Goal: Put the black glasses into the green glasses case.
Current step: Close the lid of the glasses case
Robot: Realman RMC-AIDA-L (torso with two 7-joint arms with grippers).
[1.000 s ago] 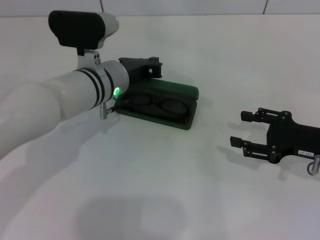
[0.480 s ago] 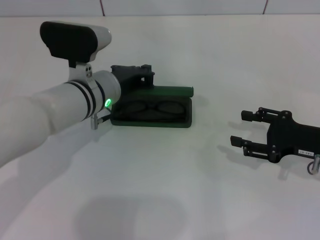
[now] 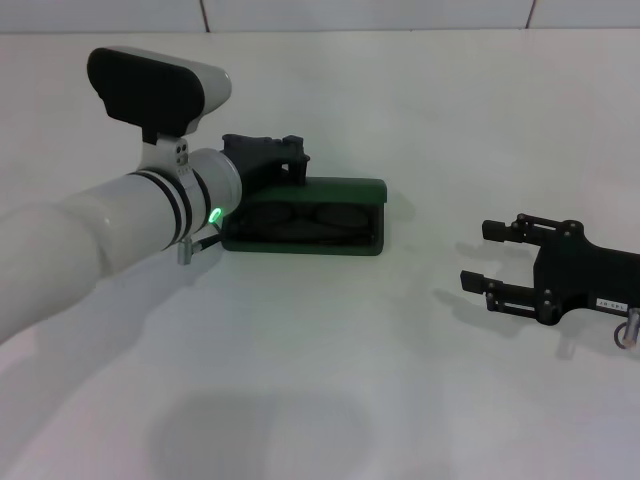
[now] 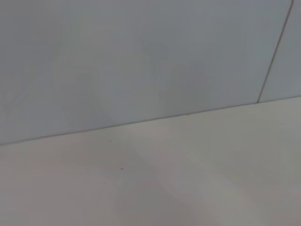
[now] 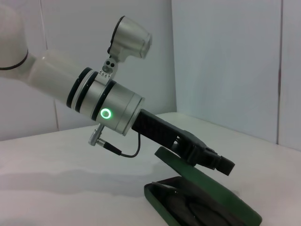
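Observation:
The green glasses case (image 3: 300, 245) lies on the white table at centre left. The black glasses (image 3: 312, 217) lie inside it. Its lid (image 3: 340, 188) leans forward over them, partly closed. My left gripper (image 3: 296, 158) is shut and rests against the back top of the lid at its left end. The right wrist view shows the same: left gripper (image 5: 225, 165) on the lid (image 5: 211, 188), glasses (image 5: 197, 213) in the base (image 5: 157, 200). My right gripper (image 3: 476, 258) is open and empty, low over the table to the right of the case.
The white table (image 3: 330, 360) stretches in front of the case and between the case and the right gripper. A pale tiled wall (image 4: 141, 56) stands behind the table. My left forearm (image 3: 110, 230) crosses the left part of the head view.
The case has turned square to me and shifted slightly left. The lid has tipped forward over the glasses with my left gripper behind it. The right arm has not moved.

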